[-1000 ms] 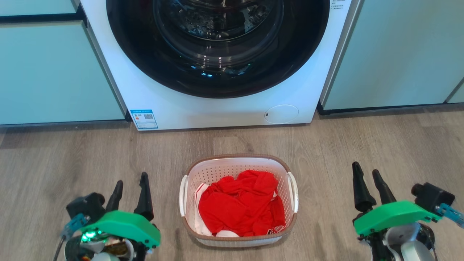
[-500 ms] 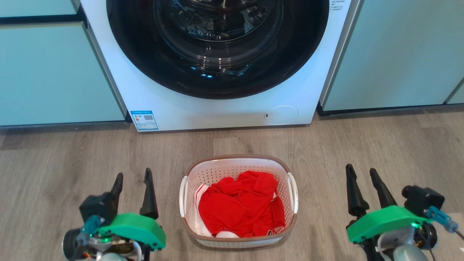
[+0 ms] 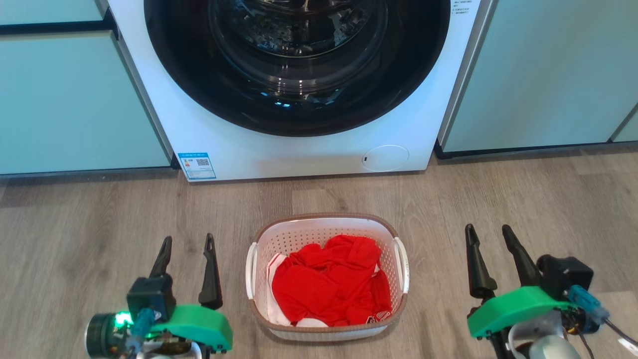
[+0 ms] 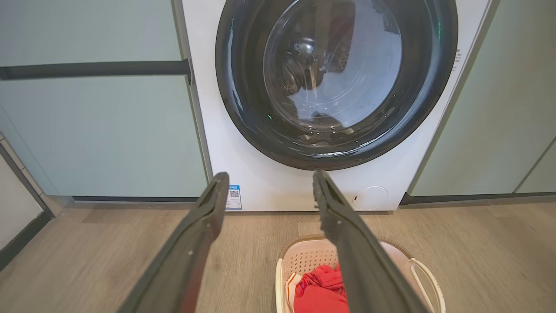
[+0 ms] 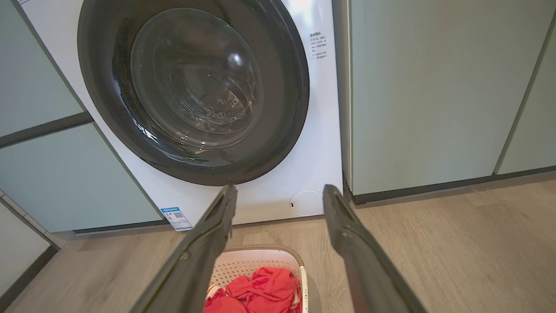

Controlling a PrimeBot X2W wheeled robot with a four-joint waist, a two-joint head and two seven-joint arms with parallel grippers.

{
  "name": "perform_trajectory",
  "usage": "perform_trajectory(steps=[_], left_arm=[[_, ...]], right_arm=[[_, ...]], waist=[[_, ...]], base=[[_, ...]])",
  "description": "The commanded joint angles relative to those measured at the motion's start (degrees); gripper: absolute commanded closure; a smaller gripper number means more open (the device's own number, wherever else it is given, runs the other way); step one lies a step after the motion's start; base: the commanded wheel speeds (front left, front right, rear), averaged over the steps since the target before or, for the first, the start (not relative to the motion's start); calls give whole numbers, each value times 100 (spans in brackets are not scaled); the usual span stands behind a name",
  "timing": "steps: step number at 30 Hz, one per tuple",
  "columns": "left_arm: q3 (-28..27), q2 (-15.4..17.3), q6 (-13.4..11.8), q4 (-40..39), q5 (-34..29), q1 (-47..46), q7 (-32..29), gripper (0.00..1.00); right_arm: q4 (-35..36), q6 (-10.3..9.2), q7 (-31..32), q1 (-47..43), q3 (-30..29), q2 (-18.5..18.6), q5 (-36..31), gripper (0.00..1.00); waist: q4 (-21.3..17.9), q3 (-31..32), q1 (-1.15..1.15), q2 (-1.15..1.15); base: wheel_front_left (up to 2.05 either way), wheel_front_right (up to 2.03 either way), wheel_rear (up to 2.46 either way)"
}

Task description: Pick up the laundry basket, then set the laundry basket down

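Both spread wide, left claw (image 3: 188,238), right claw (image 3: 487,227) (each empty), flanking laundry basket (image 3: 326,217)

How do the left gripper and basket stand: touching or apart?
Apart. Head view shows bare floor between the left gripper and the basket.

A white washing machine (image 3: 299,149) with a dark round door (image 3: 299,65) stands between pale green cabinets (image 3: 75,99) on a grey wood floor (image 3: 99,214), with a blue sticker (image 3: 197,165) low on its front.
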State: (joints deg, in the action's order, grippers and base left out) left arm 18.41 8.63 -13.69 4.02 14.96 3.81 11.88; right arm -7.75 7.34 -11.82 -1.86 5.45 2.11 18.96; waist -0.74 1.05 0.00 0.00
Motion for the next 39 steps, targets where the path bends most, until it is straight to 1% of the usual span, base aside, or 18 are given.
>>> perform_trajectory(steps=[1,15,27,39], left_arm=[[-113,39,-51,-240,-156,-156,79,0],[-130,-85,-5,-132,-1007,3,312,0],[-295,-213,192,-3,-1029,43,312,0],[-422,-297,289,28,-1106,56,312,0]], right_arm=[[244,13,-89,92,140,68,-163,0],[311,14,-318,16,314,76,-1083,0],[265,14,-318,7,293,76,-1081,0],[275,14,-318,6,285,76,-1079,0]], waist=[[1,1,0,0],[-9,43,0,0],[-20,50,0,0],[-20,32,0,0]], base=[[0,0,0],[0,0,0],[0,0,0],[0,0,0]])
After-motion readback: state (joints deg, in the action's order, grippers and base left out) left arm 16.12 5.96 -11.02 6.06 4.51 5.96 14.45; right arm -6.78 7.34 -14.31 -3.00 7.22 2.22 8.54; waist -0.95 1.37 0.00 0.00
